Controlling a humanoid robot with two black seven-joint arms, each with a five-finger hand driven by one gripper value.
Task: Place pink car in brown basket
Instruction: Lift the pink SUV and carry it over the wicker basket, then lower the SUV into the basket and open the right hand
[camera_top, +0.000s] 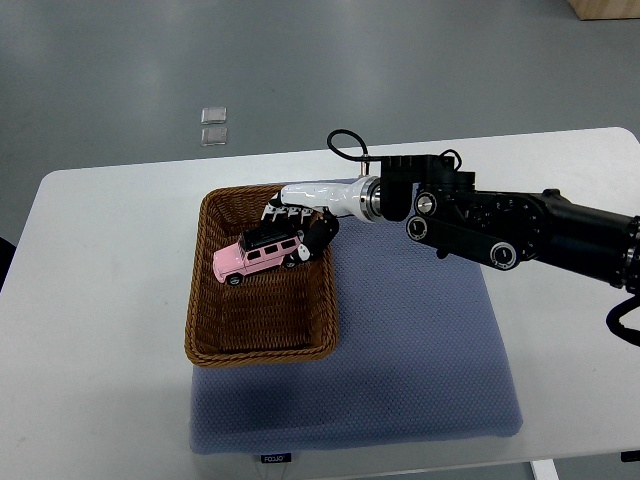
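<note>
The pink car (252, 258), a toy jeep with a black roof, is inside the brown wicker basket (262, 345), in its far half and tilted slightly. My right arm comes in from the right edge. Its right hand (300, 228) reaches over the basket's far right corner. White fingers (283, 212) curl over the car's roof and a black thumb (318, 238) presses its rear end, so the hand is shut on the car. Whether the wheels touch the basket floor I cannot tell. The left arm is out of view.
The basket stands on the left part of a blue-grey mat (420, 350) on a white table (90, 300). Two small clear squares (213, 125) lie on the grey floor beyond the table's far edge.
</note>
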